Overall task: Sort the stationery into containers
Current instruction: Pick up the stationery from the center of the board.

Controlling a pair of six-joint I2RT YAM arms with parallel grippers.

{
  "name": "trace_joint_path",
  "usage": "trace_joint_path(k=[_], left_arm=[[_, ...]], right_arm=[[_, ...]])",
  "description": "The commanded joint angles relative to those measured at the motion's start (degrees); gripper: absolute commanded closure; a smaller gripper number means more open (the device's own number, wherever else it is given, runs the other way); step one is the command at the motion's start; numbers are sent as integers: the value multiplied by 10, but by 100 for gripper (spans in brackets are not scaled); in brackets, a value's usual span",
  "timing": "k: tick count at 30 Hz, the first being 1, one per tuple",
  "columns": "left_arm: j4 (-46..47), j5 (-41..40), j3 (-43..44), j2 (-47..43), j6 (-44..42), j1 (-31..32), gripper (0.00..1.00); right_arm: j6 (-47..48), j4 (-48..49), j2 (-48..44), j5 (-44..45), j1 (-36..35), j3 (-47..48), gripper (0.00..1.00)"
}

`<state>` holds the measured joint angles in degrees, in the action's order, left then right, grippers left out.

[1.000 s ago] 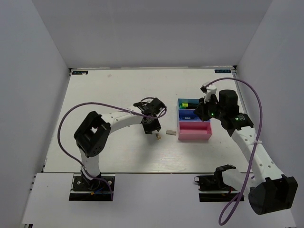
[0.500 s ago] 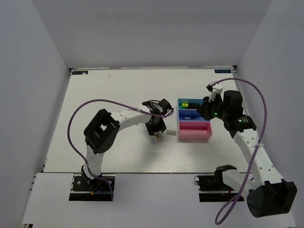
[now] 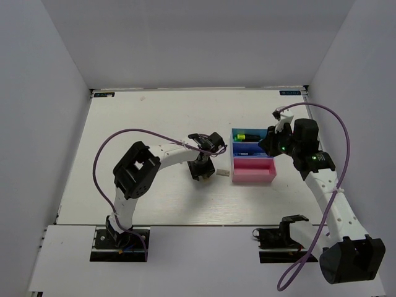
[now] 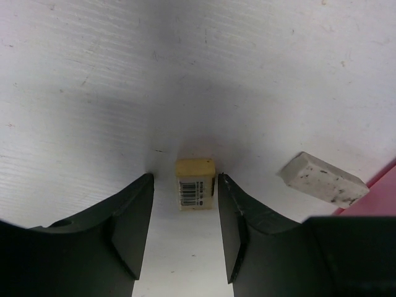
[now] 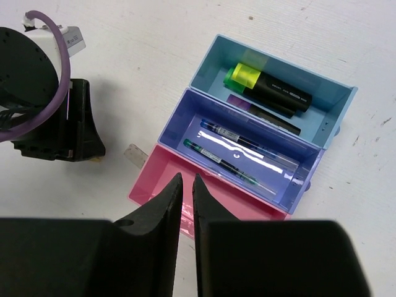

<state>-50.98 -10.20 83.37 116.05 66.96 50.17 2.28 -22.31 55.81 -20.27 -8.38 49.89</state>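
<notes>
My left gripper (image 4: 184, 185) is open, down at the table, with its fingers on either side of a small yellowish eraser (image 4: 195, 184) that has a barcode label. A second pale eraser (image 4: 323, 179) lies to its right, beside the pink bin (image 4: 385, 176). In the top view the left gripper (image 3: 201, 168) is left of the organiser (image 3: 234, 162), with that eraser (image 3: 219, 173) between them. My right gripper (image 5: 187, 178) is shut and empty above the pink bin (image 5: 154, 176). The highlighters (image 5: 266, 83) lie in the light blue bin. Two pens (image 5: 232, 148) lie in the darker blue bin.
The right arm (image 3: 325, 185) reaches over the organiser from the right. The left arm's purple cable (image 3: 124, 136) loops above the table. The table's back edge (image 3: 198, 91) and white walls enclose the space.
The left gripper has moved down toward the erasers and now straddles one. The right gripper has shifted slightly to the right over the organiser.
</notes>
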Motion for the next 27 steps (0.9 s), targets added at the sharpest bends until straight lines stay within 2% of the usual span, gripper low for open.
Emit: trace_joint_path(k=[1, 4, 7, 11, 12, 13, 16, 17, 18, 19, 21, 22, 27], left_arm=[[2, -16, 2, 13, 16, 5, 44], [2, -14, 5, 22, 16, 6, 45], [-4, -12, 7, 28, 15, 9, 56], [-11, -11, -3, 26, 2, 12, 81], [-11, -6, -8, 17, -2, 10, 100], [-8, -6, -8, 12, -8, 12, 100], [-8, -54, 13, -39, -87, 42, 100], [-8, -88, 19, -49, -100, 48, 100], [5, -97, 21, -83, -128, 52, 100], [24, -102, 26, -93, -164, 62, 100], [66, -93, 25, -121, -187, 66, 100], [107, -92, 24, -126, -218, 70, 100], [163, -36, 48, -113, -233, 72, 100]], right_arm=[[-11, 19, -10, -17, 6, -2, 85], [-13, 18, -11, -19, 12, -1, 85], [-14, 20, -14, -23, 15, -3, 85], [-15, 19, -15, -28, 20, -3, 85], [-17, 19, -14, -29, 21, -2, 85], [-16, 19, -15, -35, 23, -2, 83], [-9, 12, -16, -48, 25, -4, 52], [-7, 15, -17, -48, 27, -6, 46], [-4, 15, -16, -50, 26, -6, 49], [3, 14, -24, -50, 25, -6, 59], [5, 14, -16, -50, 25, -4, 100], [11, 10, -16, -48, 26, -3, 100], [12, 11, -20, -39, 28, -8, 100]])
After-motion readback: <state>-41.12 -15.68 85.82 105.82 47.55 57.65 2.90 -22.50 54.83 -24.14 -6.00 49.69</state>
